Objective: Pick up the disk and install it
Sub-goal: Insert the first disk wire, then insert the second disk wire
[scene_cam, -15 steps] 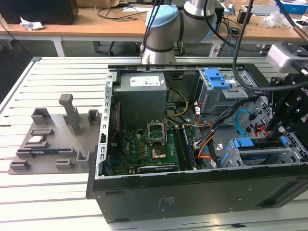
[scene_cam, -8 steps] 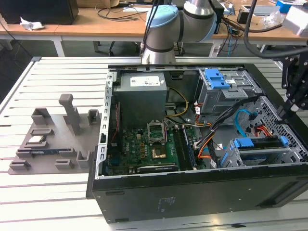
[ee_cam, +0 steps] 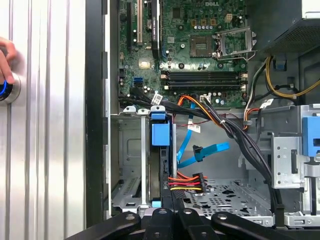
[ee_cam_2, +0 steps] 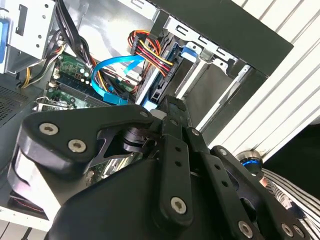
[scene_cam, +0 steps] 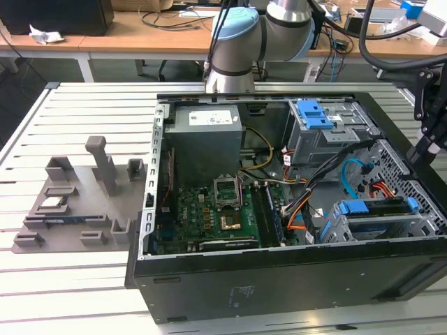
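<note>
The disk [scene_cam: 376,211], dark and edge-on in its bright blue frame, sits inside the lower drive cage [scene_cam: 349,227] at the exterior view's right of the open computer case. In both wrist views the disk [ee_cam: 160,134] [ee_cam_2: 161,82] stands slotted in that cage next to red-yellow power cables. My gripper [scene_cam: 427,136] hangs above the case's right wall, apart from the disk. Its black links converge in both wrist views [ee_cam: 172,205] [ee_cam_2: 172,107]; the jaws look shut with nothing between them.
A grey power supply box [scene_cam: 206,136], a blue-handled upper drive bay [scene_cam: 318,115] and the green motherboard [scene_cam: 209,209] fill the case. A grey fixture plate [scene_cam: 77,202] lies on the slatted table at the exterior view's left. A person's fingers [ee_cam: 4,60] rest on a blue-lit button [ee_cam_2: 248,161].
</note>
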### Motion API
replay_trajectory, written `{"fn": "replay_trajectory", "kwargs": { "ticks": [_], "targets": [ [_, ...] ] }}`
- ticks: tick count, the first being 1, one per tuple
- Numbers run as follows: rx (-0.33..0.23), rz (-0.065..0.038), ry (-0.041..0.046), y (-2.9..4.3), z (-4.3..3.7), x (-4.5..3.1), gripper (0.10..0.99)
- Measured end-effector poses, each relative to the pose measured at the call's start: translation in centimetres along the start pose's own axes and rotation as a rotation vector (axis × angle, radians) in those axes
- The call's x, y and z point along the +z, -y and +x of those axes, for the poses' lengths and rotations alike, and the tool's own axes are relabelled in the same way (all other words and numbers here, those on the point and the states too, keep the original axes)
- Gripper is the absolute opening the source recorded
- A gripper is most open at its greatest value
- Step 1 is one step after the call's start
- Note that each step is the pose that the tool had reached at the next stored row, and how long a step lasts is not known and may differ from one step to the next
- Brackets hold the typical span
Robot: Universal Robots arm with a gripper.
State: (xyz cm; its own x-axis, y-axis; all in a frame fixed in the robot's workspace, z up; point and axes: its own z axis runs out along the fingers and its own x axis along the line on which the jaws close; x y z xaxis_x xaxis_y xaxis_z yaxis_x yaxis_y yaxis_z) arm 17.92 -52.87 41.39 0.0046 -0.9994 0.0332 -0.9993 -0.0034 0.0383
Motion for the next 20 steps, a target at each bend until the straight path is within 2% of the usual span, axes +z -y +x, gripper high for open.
{"fn": "replay_trajectory", "kwargs": {
  "ticks": [8, 9, 11, 12, 13, 14, 15, 16, 18, 20],
  "targets": [
    [0.0, 0.0, 0.0001, 0.0, 0.0, -0.01, 0.114],
    [0.0, 0.0, 0.0001, 0.0, 0.0, -0.01, 0.235],
    [0.0, 0.0, 0.0001, 0.0, 0.0, -0.01, 0.357],
    [0.0, 0.0, 0.0001, 0.0, 0.0, -0.01, 0.357],
    [0.0, 0.0, 0.0002, 0.0, 0.0, -0.01, 0.42],
    [0.0, 0.0, 0.0001, -0.03, 0.01, 0.01, 0.42],
    [0.0, 0.0, 0.0, -0.16, -0.01, 0.04, 0.42],
    [-0.001, 0.0, -0.0001, -0.62, -0.06, 0.22, 0.42],
    [-0.015, 0.0, -0.0001, -1.33, -0.12, 0.97, 0.42],
    [-0.027, 0.001, -0.001, -1.53, -0.17, 1.33, 0.42]
  ]
}}
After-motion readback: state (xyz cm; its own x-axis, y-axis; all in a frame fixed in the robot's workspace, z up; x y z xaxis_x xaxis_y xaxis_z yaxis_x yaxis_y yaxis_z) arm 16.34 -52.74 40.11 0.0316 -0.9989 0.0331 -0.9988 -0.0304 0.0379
